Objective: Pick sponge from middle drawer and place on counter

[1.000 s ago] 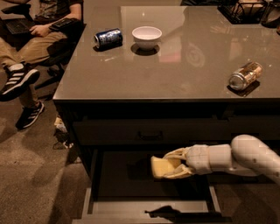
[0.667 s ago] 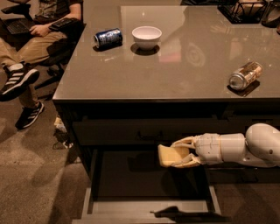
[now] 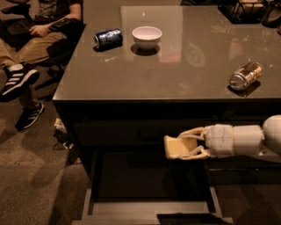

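Note:
The pale yellow-tan sponge (image 3: 174, 147) is held between the fingers of my gripper (image 3: 186, 143), which reaches in from the right on a white arm. The gripper is shut on the sponge and holds it above the open middle drawer (image 3: 149, 206), in front of the drawer front just under the counter edge. The drawer floor is dark and shows nothing else inside. The glossy grey-brown counter (image 3: 175, 70) lies above and behind the gripper.
On the counter stand a white bowl (image 3: 146, 36), a dark blue can on its side (image 3: 108, 38) and a tan metal can on its side (image 3: 245, 75). A wire basket (image 3: 246, 9) sits at the far right. A seated person's legs and shoes (image 3: 19, 79) are at the left.
The gripper has lifted the sponge up out of the drawer and moved it slightly right, now level with the drawer front under the counter.

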